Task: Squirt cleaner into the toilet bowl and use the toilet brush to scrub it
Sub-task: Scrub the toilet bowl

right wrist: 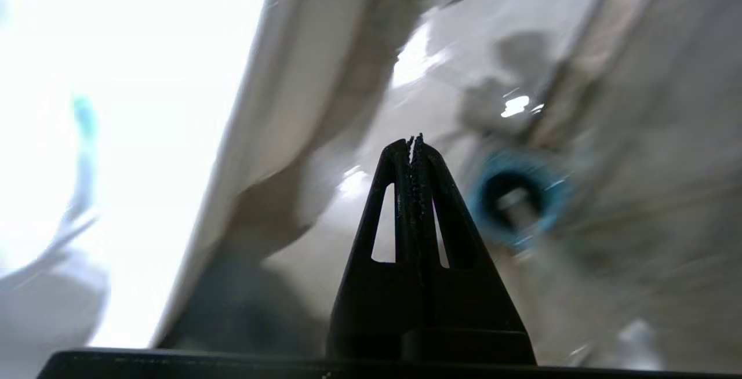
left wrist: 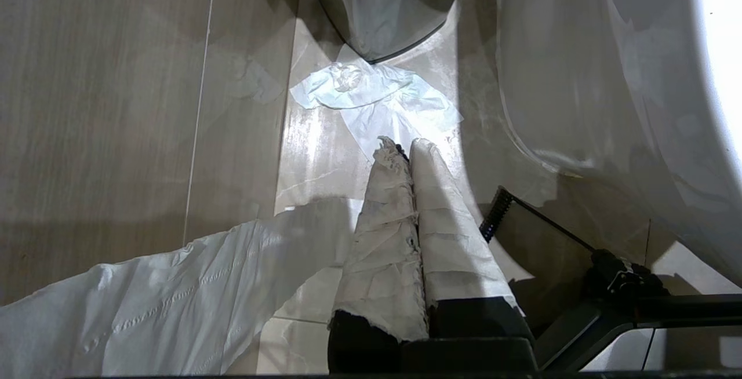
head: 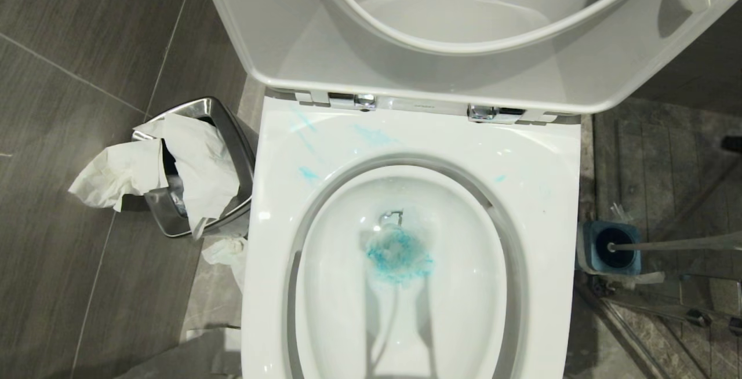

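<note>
The white toilet bowl [head: 556, 193] stands open with its seat and lid raised. Turquoise cleaner [head: 399, 257] clouds the water, and thin blue smears [head: 307, 173] mark the back of the rim. The toilet brush [head: 678, 244] rests in its grey-and-blue holder [head: 585, 246] on the floor right of the bowl, black head down and white handle leaning right. My right gripper [right wrist: 414, 140] is shut and empty, beside the bowl's outer wall, with the blurred holder [right wrist: 480, 202] just beyond its tips. My left gripper [left wrist: 403, 144], fingers wrapped in pale tape, is shut low over the floor left of the bowl.
A steel waste bin [head: 232, 135] stuffed with white paper stands left of the bowl. A crumpled tissue [left wrist: 377, 98] lies on the floor by its base, and a sheet of paper [left wrist: 145, 303] lies nearer me. A glass partition and metal fittings [head: 690, 315] crowd the right side.
</note>
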`<state>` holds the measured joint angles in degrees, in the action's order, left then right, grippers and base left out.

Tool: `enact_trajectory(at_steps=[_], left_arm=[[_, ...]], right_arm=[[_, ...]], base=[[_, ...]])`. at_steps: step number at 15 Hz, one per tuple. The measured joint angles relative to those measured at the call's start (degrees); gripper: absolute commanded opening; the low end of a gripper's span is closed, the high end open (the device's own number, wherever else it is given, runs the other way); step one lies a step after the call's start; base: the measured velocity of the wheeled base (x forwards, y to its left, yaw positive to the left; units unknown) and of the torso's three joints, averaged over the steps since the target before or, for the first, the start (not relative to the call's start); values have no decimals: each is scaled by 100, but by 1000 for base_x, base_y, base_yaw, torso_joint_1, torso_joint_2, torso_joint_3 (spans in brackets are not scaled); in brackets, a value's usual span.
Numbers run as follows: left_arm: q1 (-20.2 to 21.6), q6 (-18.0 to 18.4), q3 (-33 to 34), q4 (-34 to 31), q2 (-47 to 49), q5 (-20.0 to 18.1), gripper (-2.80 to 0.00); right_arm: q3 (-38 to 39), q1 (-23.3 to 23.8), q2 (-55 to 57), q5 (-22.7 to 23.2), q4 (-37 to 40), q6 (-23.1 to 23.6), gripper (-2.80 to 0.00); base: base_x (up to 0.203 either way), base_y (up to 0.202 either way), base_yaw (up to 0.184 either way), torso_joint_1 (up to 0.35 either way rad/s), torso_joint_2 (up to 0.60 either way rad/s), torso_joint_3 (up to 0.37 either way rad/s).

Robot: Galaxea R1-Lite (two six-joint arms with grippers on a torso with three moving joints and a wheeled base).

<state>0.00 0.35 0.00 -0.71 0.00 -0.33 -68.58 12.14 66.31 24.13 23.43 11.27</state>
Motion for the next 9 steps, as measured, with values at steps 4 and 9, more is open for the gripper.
enact_trajectory(at_steps=[4,9], left_arm=[[0,2,0,2,0,-2,-280],[0,-2,0,2,0,0,-280]], right_arm=[[401,661,-770,1509,1299,61,-280],[1640,929,-1853,1729,1949,457,-280]], base=[[0,0,0,0,0,0],[0,0,0,0,0,0]])
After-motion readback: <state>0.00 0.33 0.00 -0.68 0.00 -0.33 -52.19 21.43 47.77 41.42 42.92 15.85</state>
